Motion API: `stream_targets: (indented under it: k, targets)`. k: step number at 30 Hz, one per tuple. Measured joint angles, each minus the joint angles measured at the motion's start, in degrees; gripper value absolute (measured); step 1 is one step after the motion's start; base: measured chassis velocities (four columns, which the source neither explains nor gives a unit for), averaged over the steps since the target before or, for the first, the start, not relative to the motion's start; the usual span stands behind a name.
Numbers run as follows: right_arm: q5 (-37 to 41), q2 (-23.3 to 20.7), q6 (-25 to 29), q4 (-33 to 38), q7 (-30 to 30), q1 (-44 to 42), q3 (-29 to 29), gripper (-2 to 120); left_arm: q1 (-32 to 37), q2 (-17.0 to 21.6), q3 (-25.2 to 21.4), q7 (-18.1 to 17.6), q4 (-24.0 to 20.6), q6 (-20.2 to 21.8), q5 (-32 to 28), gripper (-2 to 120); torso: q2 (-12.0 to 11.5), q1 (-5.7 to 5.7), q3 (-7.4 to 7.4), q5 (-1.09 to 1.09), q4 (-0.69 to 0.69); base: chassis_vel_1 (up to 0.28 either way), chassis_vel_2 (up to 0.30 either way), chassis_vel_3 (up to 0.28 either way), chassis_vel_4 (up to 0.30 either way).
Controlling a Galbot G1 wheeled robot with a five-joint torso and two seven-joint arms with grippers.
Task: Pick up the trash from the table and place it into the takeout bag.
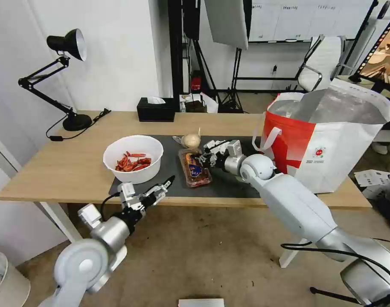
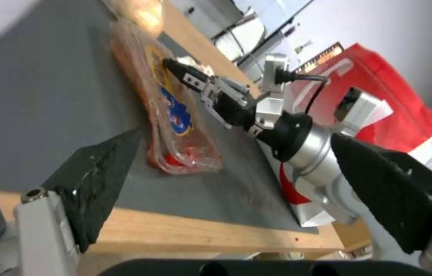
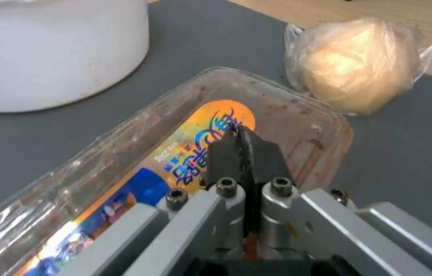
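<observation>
trash is what we're after: our right gripper (image 1: 202, 158) hangs over the clear tray (image 1: 194, 168) on the mat (image 1: 229, 179), fingers pressed together on nothing. our left gripper (image 1: 163, 187) moves spread wide at the table (image 1: 54, 170) edge; the takeout bag (image 1: 331, 140) stands open nearby.

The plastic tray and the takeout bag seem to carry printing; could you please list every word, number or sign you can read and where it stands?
Plastic tray, orange-and-blue label: large blue Chinese characters, too stylised to read with confidence.
Same label: small white print, apparently "360g", uncertain.
Takeout bag: round red logo with tiny text beneath, too small to read.
Whiteboard on the back wall: faint writing, unreadable.
Nothing readable on the white bowl or the black tissue box.
</observation>
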Motion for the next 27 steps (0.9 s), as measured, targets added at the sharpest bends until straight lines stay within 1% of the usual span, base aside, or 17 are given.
stream_targets:
  k: [1,4,6,7,9,11,12,13,16,17,20,21,24,27]
  targets:
    - [0.4,-0.2,-0.1,0.2,0.0,0.0,-0.2,0,-1.5,0.0,1.2,-0.2,1.2,0.0,-0.2,100,0.0,0.00,0.00,0.00,0.00,0.000,0.000,0.000,0.000]
    - [0.8,-0.6,-0.2,0.4,0.1,0.0,-0.4,0,-3.0,0.0,2.3,-0.6,2.4,0.0,-0.4,100,0.0,0.00,0.00,-0.01,0.00,0.000,0.000,0.000,0.000]
    - [1.3,-1.4,-0.6,1.2,0.2,0.2,-0.7,0,-6.4,0.0,4.9,-1.5,4.9,-0.1,-0.6,100,0.0,0.00,0.00,0.00,0.00,0.000,0.000,0.000,0.000]
    - [1.3,-1.4,-0.6,1.2,0.2,0.2,-0.7,0,-6.4,0.0,4.9,-1.5,4.9,-0.1,-0.6,100,0.0,0.00,0.00,0.00,0.00,0.000,0.000,0.000,0.000]
    - [1.5,-2.0,-0.7,1.7,0.2,0.1,-0.8,0,-8.7,-0.2,6.8,-2.6,6.7,-0.2,-0.7,100,0.0,0.00,0.00,0.00,0.00,0.000,0.000,0.000,0.000]
    - [1.6,-2.2,-0.7,1.9,0.3,0.0,-0.8,0,-9.4,-0.3,7.4,-3.1,7.5,-0.2,-0.7,100,0.0,0.00,-0.01,0.00,0.00,0.000,0.000,0.000,0.000]
    - [1.6,-2.4,-0.7,2.1,0.3,-0.2,-0.7,0,-10.6,-0.5,8.3,-4.0,8.7,-0.3,-0.7,100,0.0,0.00,0.00,0.00,0.00,0.000,0.000,0.000,0.000]
    - [1.6,-2.4,-0.7,2.1,0.3,-0.2,-0.7,0,-10.6,-0.5,8.3,-4.0,8.7,-0.3,-0.7,100,0.0,0.00,0.00,0.00,0.00,0.000,0.000,0.000,0.000]
    - [1.6,-2.9,-0.8,2.8,0.4,-0.8,-0.5,0,-13.0,-1.4,9.5,-5.9,10.8,-0.4,-0.9,100,0.0,0.00,0.00,0.00,0.00,0.000,0.000,0.000,0.000]
    - [1.6,-2.9,-0.8,2.8,0.4,-0.8,-0.5,0,-13.0,-1.4,9.5,-5.9,10.8,-0.4,-0.9,100,0.0,0.00,0.00,0.00,0.00,0.000,0.000,0.000,0.000]
    - [1.7,-3.0,-0.8,3.4,0.5,-1.2,-0.2,0,-15.1,-2.3,10.6,-8.4,13.1,-0.5,-1.3,100,0.0,0.00,0.00,-0.01,-0.01,0.000,0.000,0.000,0.000]
    - [1.7,-3.0,-0.8,3.4,0.5,-1.2,-0.2,0,-15.1,-2.3,10.6,-8.4,13.1,-0.5,-1.3,100,0.0,0.00,0.00,-0.01,-0.01,0.000,0.000,0.000,0.000]
    - [1.7,-3.0,-0.9,3.6,0.6,-1.4,-0.1,0,-16.7,-3.1,11.5,-10.1,14.8,-0.7,-1.8,100,0.0,0.00,0.00,0.00,0.00,0.000,0.000,0.000,0.000]
    - [1.8,-3.0,-1.0,3.6,0.7,-1.4,-0.1,0,-17.2,-3.4,11.7,-10.5,15.6,-0.8,-1.9,100,0.0,0.00,0.00,0.00,0.00,0.000,0.000,0.000,0.000]
